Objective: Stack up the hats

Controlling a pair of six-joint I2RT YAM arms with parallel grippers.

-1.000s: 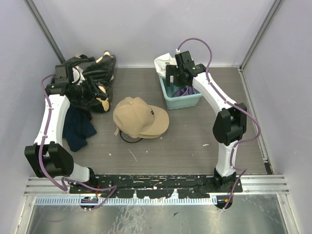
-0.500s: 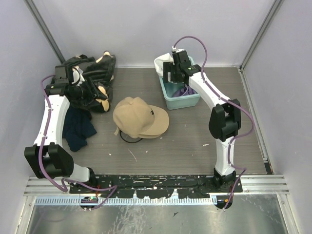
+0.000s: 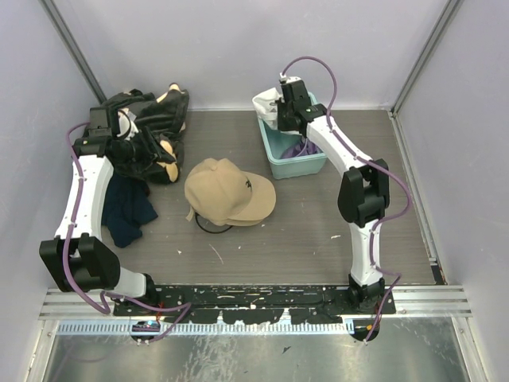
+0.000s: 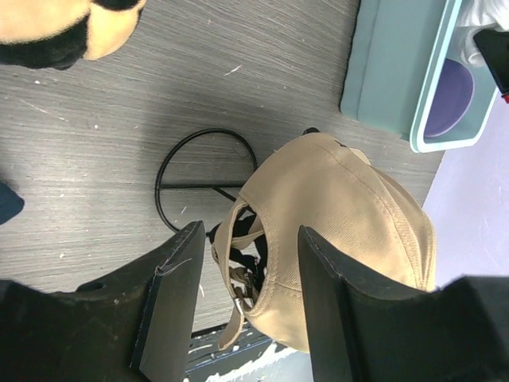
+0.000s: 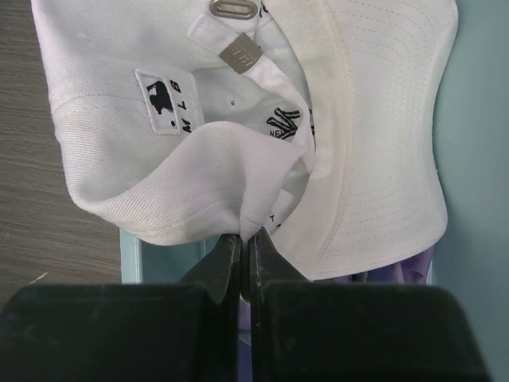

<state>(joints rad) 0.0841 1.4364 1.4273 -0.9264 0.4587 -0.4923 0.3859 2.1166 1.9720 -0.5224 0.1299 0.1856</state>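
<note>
The tan hat lies at the table's middle, and dark fabric shows through its back opening. A white hat hangs over the back left corner of the teal bin. My right gripper is shut on a fold of the white hat, with the jaws pinching the cloth. The purple hat lies inside the bin, below the white brim. My left gripper hovers open, pointed at the tan hat. Its fingers hold nothing.
Black fabric with tan flower shapes is piled at the back left. Dark navy clothing lies in front of it. A thin black ring lies on the table under the tan hat's near edge. Walls close in three sides.
My right gripper has reached further back and left over the bin and has shut on the white hat. The left arm and the tan hat have stayed put.
</note>
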